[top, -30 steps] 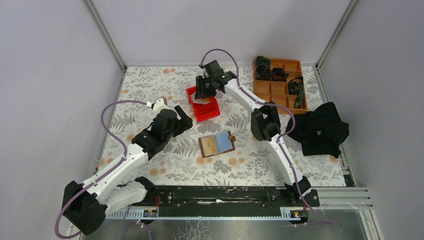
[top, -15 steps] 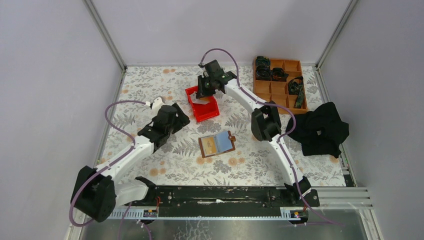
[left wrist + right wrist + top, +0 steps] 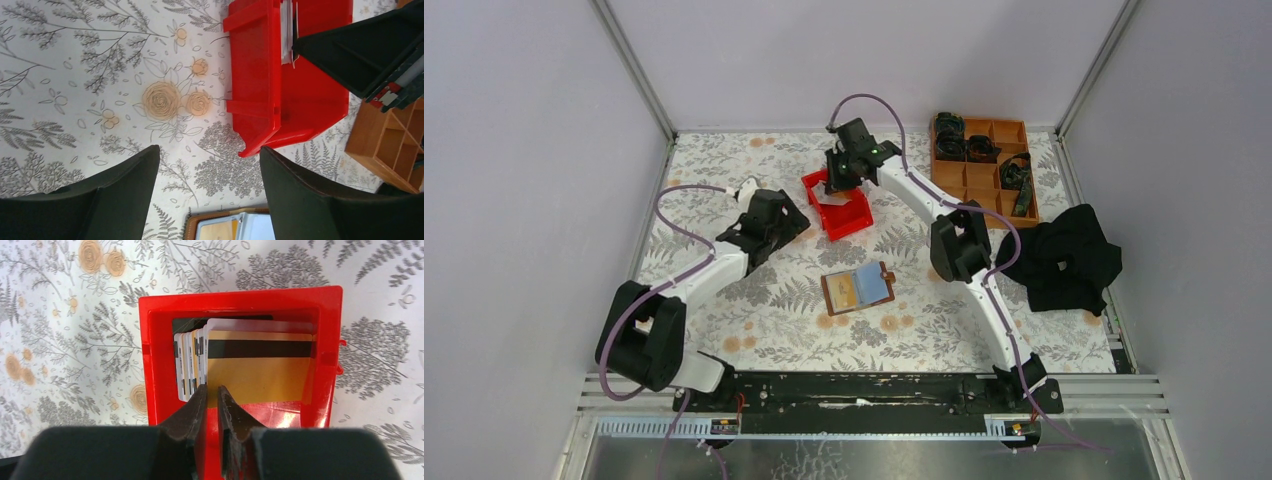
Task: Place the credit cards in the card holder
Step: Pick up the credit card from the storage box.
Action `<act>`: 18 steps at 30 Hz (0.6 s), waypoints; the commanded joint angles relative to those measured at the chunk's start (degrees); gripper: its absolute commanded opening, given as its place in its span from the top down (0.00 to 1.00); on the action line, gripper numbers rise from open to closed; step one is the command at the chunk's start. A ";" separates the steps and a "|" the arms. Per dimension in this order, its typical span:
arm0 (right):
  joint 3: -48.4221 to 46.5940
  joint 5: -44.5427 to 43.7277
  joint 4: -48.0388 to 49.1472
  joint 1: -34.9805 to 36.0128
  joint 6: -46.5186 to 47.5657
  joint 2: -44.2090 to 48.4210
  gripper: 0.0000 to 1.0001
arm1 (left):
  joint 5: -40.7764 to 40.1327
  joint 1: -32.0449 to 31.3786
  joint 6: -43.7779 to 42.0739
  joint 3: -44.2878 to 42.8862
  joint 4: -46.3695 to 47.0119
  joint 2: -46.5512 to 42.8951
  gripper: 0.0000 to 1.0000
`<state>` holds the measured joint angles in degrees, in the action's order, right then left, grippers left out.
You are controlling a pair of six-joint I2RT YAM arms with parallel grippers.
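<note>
the right gripper [image 3: 212, 388] hangs nose-down over the far part of the red bin [image 3: 150, 365], its two jaws drawn almost together with only a thin slit between them. the tips sit just in front of the credit cards [image 3: 260, 375]. i cannot tell whether a card edge is pinched in that slit. the cards stand on edge inside the bin: a tan-gold one with a black stripe faces the wrist camera, a pale one stands behind it, and a tight row of white-edged ones is packed to its left.

the bin walls close in on all sides of the cards, so the only way in is from above. the floral tabletop [image 3: 724, 160] lies around the bin. the card holder [image 3: 858, 288] lies open and flat nearer the arm bases, well apart from the bin, with a tan card and a bluish card showing in its pockets and its snap tab to the right. an orange-brown compartment tray [image 3: 984, 165] with dark items sits at the far right, and a black cloth [image 3: 1064, 255] is heaped beside it.

the right arm reaches far forward from its base, bends at the elbow and angles left to the bin. the left gripper [image 3: 207, 187] is spread wide and holds nothing. it is aimed at the bin's outer side and stands near it, not touching. the left arm is folded low, its forearm slanting up and to the right.
</note>
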<state>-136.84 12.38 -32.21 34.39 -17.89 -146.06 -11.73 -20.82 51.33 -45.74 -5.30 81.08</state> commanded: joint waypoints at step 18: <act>-0.54 -13.15 -4.44 -2.67 4.59 4.44 0.85 | 4.05 0.97 -0.71 -2.09 5.98 4.19 0.22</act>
<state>-136.84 3.29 -34.11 33.08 -15.03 -145.01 -8.93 -20.45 51.31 -46.06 -3.14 84.51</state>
